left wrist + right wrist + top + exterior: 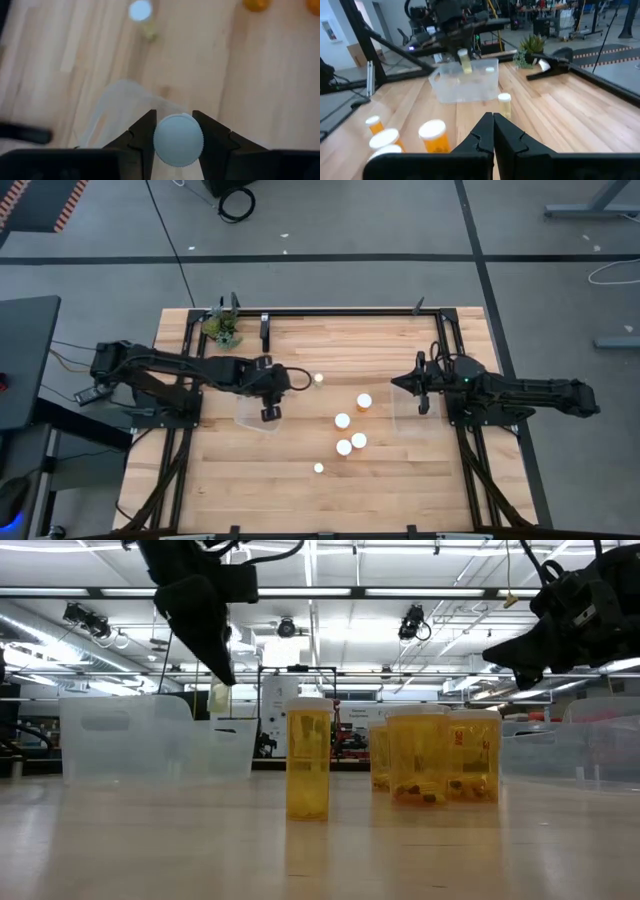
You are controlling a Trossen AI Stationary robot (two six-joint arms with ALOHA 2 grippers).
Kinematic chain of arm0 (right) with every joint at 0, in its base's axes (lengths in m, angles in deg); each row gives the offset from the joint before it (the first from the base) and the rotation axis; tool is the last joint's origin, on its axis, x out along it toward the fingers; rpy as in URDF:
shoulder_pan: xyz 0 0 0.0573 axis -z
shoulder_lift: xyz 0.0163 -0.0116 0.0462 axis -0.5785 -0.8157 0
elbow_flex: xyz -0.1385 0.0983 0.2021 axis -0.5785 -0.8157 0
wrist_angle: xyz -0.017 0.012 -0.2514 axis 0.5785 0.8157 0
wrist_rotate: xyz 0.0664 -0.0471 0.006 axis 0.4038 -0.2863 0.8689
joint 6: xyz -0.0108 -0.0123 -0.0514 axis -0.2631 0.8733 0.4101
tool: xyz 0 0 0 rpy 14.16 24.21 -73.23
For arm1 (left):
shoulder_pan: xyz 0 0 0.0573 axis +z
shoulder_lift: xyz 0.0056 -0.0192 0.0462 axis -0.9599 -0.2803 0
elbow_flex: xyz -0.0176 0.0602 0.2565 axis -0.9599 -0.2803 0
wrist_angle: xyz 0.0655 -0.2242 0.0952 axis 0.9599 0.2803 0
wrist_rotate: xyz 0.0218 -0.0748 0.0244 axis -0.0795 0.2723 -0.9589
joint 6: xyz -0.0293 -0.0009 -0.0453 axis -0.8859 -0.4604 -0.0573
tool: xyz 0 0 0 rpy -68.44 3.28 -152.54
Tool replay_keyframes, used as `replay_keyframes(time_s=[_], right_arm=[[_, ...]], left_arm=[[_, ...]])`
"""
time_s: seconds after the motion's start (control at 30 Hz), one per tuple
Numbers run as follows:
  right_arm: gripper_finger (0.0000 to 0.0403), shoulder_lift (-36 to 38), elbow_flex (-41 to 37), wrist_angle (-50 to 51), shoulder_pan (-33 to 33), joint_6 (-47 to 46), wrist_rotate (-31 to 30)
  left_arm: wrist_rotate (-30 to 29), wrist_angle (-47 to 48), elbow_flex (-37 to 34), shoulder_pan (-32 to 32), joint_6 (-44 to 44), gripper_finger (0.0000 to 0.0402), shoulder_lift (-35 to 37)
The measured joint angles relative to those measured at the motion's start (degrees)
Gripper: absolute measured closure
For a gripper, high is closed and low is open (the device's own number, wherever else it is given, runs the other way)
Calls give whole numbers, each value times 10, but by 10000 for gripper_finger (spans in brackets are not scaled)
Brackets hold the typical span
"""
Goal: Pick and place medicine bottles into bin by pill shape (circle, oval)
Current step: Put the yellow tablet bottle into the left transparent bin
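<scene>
Above the clear bin (258,415) near the table's left edge, the left gripper (177,137) hangs with a medicine bottle (178,139) pinched between its two fingers (142,137), jaws half-spread and pressed to either side of the ribbed white cap. The held bottle looks paler than the rest and is probably light, rigid plastic; the smooth wall may slip, so the ridged cap or the neck just under it seems the safest place to take hold. It should survive a short drop into the bin, though loose pills inside may shift its weight. Six more bottles stand upright on the wooden table (400,490): one (318,379) near the left gripper, four clustered (349,425) about the middle, and a small one (319,468) closer to the front edge. The right gripper (493,131) waits, fingers pressed together and empty, over a second clear bin (412,412) toward the table's right edge. A green plant clump (222,328) sits at the back-left corner.
</scene>
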Motion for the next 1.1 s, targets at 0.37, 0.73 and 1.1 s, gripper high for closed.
replay_keyframes(time_s=[0.37, 0.73, 1.1], right_arm=[[393, -5, 0, 8, 0, 0, -1], [393, -9, 0, 11, 0, 0, -2], [393, -9, 0, 11, 0, 0, -2]], left_arm=[[-10, -64, -110, -2, -76, 274, 51], [-6, -120, -173, -35, -103, 269, 51], [46, -147, -200, -70, -80, 278, 50]])
